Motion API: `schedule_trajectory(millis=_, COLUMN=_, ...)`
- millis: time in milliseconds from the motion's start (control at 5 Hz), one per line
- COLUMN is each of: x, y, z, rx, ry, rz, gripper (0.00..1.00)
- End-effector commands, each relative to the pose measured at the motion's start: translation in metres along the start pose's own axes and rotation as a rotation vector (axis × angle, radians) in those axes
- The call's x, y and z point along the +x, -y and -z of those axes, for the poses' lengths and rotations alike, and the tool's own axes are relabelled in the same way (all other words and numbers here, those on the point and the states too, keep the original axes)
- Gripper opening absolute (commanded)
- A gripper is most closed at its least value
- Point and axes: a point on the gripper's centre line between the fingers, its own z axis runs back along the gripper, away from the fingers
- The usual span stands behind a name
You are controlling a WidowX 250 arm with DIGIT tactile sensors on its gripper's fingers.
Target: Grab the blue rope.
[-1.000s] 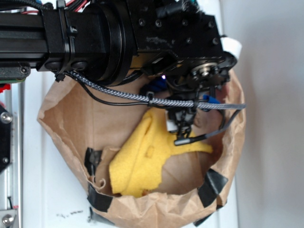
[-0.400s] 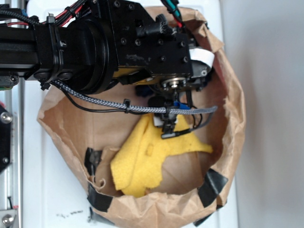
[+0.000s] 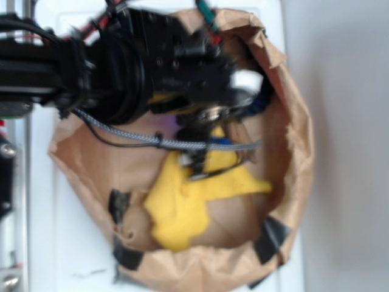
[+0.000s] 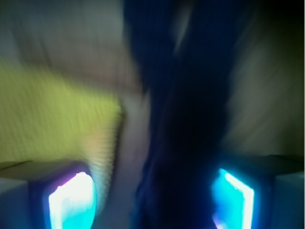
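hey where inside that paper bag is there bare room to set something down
Bare brown floor lies between the yellow cloth and the paper bag wall's black tape, and left of the cloth under the grey cable. The top is crowded: tool, blue rope.

This looks like a robot lab bench rather than a home. A black robot arm with exposed wiring and a grey braided cable works over a taped-up brown paper bag on a white table, though blur hides finer detail.
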Motion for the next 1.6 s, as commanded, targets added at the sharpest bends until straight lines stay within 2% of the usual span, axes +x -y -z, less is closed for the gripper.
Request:
schedule_trajectory(millis=0, x=0.013, y=-0.016, z=-0.041, rx=-0.010, ry=0.077, rz=-0.042, gripper=1.00)
schedule_trajectory(millis=400, x=0.017, y=-0.012, z=-0.036, rx=0.017, ry=0.083, rz=-0.058, gripper=1.00)
schedule_trajectory(millis=600, x=0.022, y=-0.009, z=-0.034, rx=0.012, ry=0.087, rz=-0.068, gripper=1.00)
schedule_trajectory(millis=1000, x=0.020, y=0.003, z=-0.015, rx=0.061, ry=0.090, rz=-0.074, gripper=1.00)
schedule_trajectory(millis=1200, x=0.022, y=0.002, z=-0.012, rx=0.065, ry=0.069, rz=-0.092, gripper=0.00)
schedule_trajectory(millis=1400, x=0.023, y=0.002, z=-0.013, rx=0.061, ry=0.066, rz=-0.096, gripper=0.00)
